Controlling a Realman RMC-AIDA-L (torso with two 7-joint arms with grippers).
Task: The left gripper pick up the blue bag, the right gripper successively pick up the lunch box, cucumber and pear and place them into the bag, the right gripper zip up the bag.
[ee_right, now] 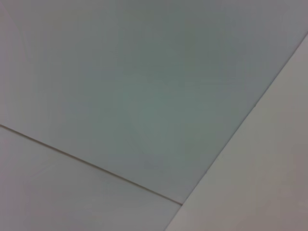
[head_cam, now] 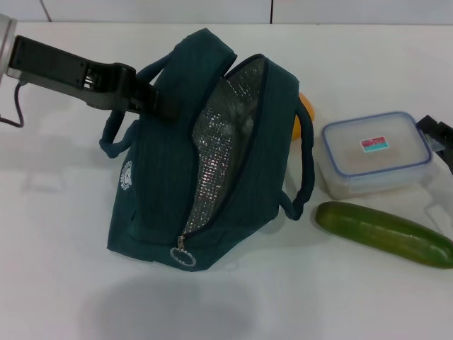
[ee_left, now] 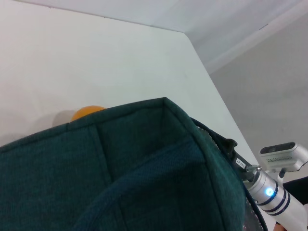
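The blue bag [head_cam: 212, 163] stands tilted in the middle of the white table, its zip open and the silver lining showing. My left gripper [head_cam: 157, 98] comes in from the upper left and is shut on the bag's left side. In the left wrist view the bag's fabric [ee_left: 144, 178] fills the lower part. The pear [head_cam: 305, 113] peeks out behind the bag's right side; it also shows as the pear [ee_left: 86, 113] beyond the fabric. The lunch box [head_cam: 375, 152] lies to the right, with the cucumber [head_cam: 382, 234] in front of it. My right gripper [head_cam: 439, 136] shows only partly at the right edge, beside the lunch box.
The ring zipper pull [head_cam: 184, 256] hangs at the bag's lower front end. The white table [head_cam: 64, 234] runs to a wall at the back. A white and silver robot part [ee_left: 274, 192] shows past the bag in the left wrist view. The right wrist view holds only pale flat surfaces.
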